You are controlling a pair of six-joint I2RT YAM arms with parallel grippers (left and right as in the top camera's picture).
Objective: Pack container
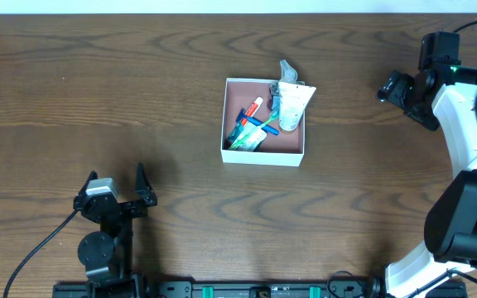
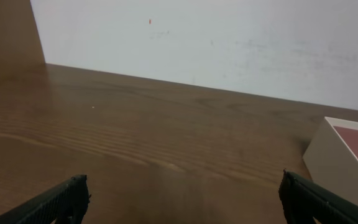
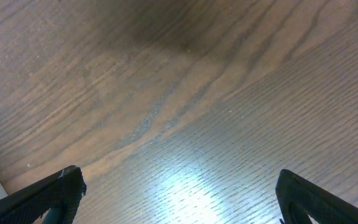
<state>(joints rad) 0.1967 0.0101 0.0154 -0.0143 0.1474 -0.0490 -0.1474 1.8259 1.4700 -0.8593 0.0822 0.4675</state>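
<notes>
The container (image 1: 238,155) is a square shallow white-walled box with a reddish-brown inside, at the table's middle. It holds a white tube (image 1: 292,106), a red-capped item (image 1: 256,106), blue and green toiletries (image 1: 249,132) and a grey item (image 1: 286,70) sticking over its far rim. My left gripper (image 1: 142,192) is open and empty at the front left, well away from the box; the box corner shows in the left wrist view (image 2: 340,162). My right gripper (image 1: 394,87) is open and empty at the far right, over bare table (image 3: 179,124).
A white wall (image 2: 216,43) stands behind the table's far edge. Black cables run from both grippers. A rail of equipment (image 1: 255,290) lies along the front edge.
</notes>
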